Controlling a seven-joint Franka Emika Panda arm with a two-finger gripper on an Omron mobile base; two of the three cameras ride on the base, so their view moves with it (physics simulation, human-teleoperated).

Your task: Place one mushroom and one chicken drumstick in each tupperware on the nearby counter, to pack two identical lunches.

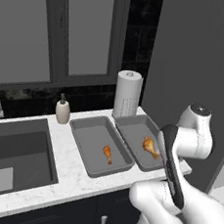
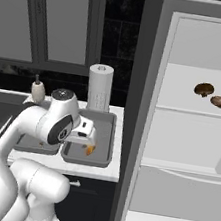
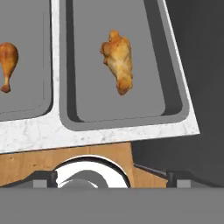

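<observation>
Right drumstick (image 3: pixel 118 59) lies lengthwise along its tupperware (image 3: pixel 173 83), bone end toward the counter (image 3: pixel 87 133) edge; gripper (image 3: pixel 107 177) jaws spread wide, holding nothing.

Home kitchen, rendered. Marble-look counter (image 1: pixel 73 171) w/ dark inset sink (image 1: pixel 10 154) at left, black cabinets below. Soap bottle (image 1: pixel 62 110) & paper towel roll (image 1: pixel 127 93) at far edge, window (image 1: pixel 54 28) behind. Two grey tubs (image 1: pixel 100 144) hold drumsticks (image 1: pixel 108 154). Open fridge (image 2: pixel 190 130) at right, mushrooms (image 2: pixel 211 95) on shelf.
</observation>
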